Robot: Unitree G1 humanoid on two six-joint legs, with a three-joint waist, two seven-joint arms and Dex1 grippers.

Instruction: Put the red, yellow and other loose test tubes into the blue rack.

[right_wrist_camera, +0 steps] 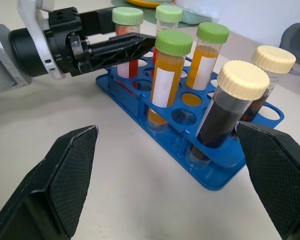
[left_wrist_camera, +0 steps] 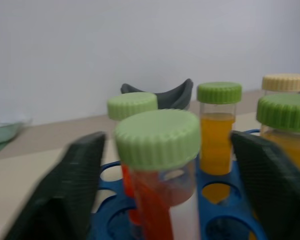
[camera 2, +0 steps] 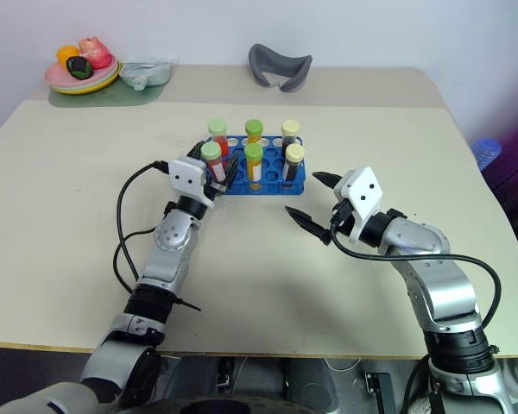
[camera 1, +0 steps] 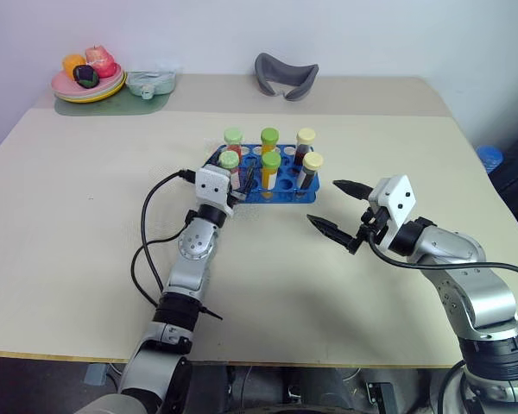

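at the middle of the table [camera 1: 86, 259] stands the blue rack [camera 1: 281, 191], with six capped tubes upright in its holes. the left gripper [camera 1: 242, 183] sits at the rack's near left corner, its fingers spread wide on either side of the red tube [left_wrist_camera: 157, 170] with the green cap; the tube stands in its hole and neither finger touches it. the right gripper [camera 1: 335, 209] hovers just right of the rack, fingers wide apart, holding nothing. beyond the rack lie a grey curved piece [camera 1: 286, 76] and a plate of fruit [camera 1: 88, 76].
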